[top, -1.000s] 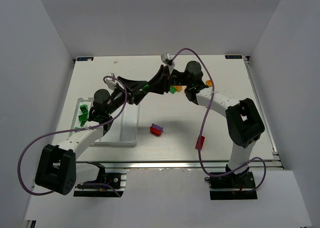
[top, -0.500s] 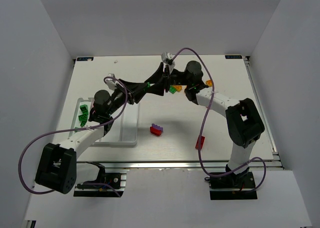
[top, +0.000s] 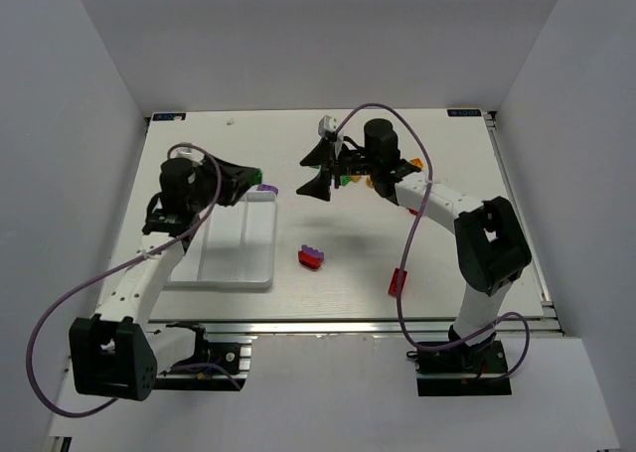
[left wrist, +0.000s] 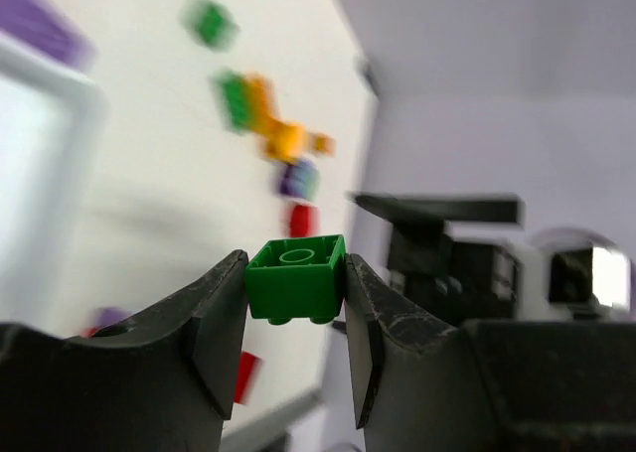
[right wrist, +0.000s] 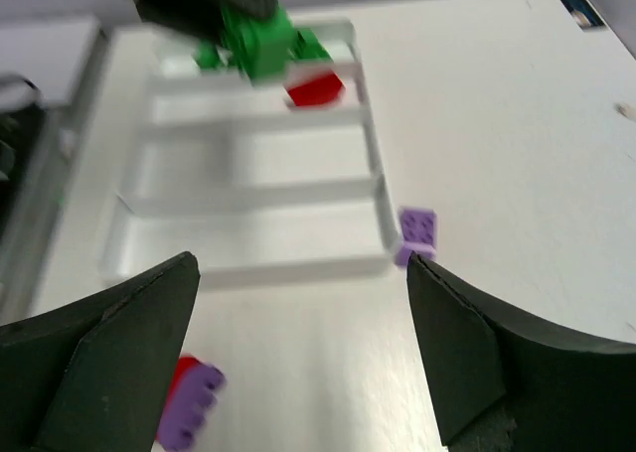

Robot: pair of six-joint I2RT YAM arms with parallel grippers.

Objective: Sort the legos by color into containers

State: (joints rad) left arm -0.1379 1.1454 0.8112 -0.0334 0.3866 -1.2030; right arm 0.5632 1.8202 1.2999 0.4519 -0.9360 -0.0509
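My left gripper (left wrist: 296, 273) is shut on a small green lego (left wrist: 296, 278), studs down, held between both pads. In the top view the left gripper (top: 248, 179) hangs over the far right corner of the white tray (top: 238, 273). My right gripper (top: 320, 169) stands wide open and empty at mid-table; in its wrist view the right gripper (right wrist: 298, 273) faces the tray (right wrist: 248, 189) and the held green lego (right wrist: 260, 45). A purple lego (right wrist: 417, 228) lies against the tray's corner. A red lego (right wrist: 316, 89) lies in a far compartment.
A red-and-purple lego pair (top: 312, 258) lies near the table's middle and a red lego (top: 398, 281) sits to the right. Green and orange legos (top: 348, 179) cluster behind the right gripper, with an orange one (top: 415, 164) further right. Grey walls enclose the table.
The two grippers were together at mid-table. The left jaws have closed on the green lego, the right jaws have opened wide, and the left arm has swung back left toward the tray.
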